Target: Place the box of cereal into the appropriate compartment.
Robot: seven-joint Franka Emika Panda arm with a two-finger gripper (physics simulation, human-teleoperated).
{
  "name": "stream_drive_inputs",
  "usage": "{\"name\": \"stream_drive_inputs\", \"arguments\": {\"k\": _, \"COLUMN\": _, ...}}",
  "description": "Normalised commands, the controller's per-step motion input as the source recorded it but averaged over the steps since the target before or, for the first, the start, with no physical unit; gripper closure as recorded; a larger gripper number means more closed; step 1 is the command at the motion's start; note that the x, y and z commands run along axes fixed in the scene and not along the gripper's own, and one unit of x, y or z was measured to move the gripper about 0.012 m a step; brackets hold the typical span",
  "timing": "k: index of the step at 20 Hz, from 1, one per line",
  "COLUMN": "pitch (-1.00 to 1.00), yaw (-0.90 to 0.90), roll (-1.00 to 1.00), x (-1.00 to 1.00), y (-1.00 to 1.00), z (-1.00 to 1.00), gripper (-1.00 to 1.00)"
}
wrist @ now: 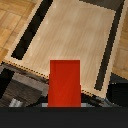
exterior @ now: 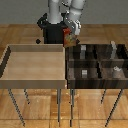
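I have the big pale wooden tray (exterior: 12, 62) filling the exterior view's left, its floor bare, and the dark brown four-cell bin (exterior: 69, 67) butted against it on the exterior view's right, both standing on thin metal legs. My target, as I judge it, is the far compartment (exterior: 116, 56) with the tallest pale grey upright block (exterior: 114, 48) in it; the near cells hold a small grey cube (exterior: 84, 72) and a whitish round item (exterior: 116, 70), so I steer clear of those.

The grey-and-white gripper (exterior: 70, 34) is closed on the small red-topped, tan-fronted box of cereal (exterior: 68, 37), which hangs upright above the seam between tray and bin, near their far edge. In the wrist view the box (wrist: 64, 82) covers the fingers, with the tray floor beneath.

To do the carry well, I'd keep the box high enough to pass the bin's walls and dividers, travel toward the exterior view's right, then descend beside the block rather than onto it. Room above the bin looks open; the cell itself seems snug.
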Motion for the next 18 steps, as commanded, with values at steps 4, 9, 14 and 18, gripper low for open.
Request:
{"name": "stream_drive_inputs", "arguments": {"k": 4, "pitch": 0.00, "yaw": 0.00, "roll": 0.00, "x": 0.00, "y": 1.00, "z": 0.00, "gripper": 1.00}}
{"name": "stream_drive_inputs", "arguments": {"k": 9, "pitch": 0.00, "yaw": 0.00, "roll": 0.00, "x": 0.00, "y": 1.00, "z": 0.00, "gripper": 1.00}}
{"name": "stream_drive_inputs", "arguments": {"k": 14, "pitch": 0.00, "yaw": 0.00, "roll": 0.00, "x": 0.00, "y": 1.00, "z": 0.00, "gripper": 1.00}}
{"name": "stream_drive_inputs", "arguments": {"k": 18, "pitch": 0.00, "yaw": 0.00, "roll": 0.00, "x": 0.00, "y": 1.00, "z": 0.00, "gripper": 1.00}}
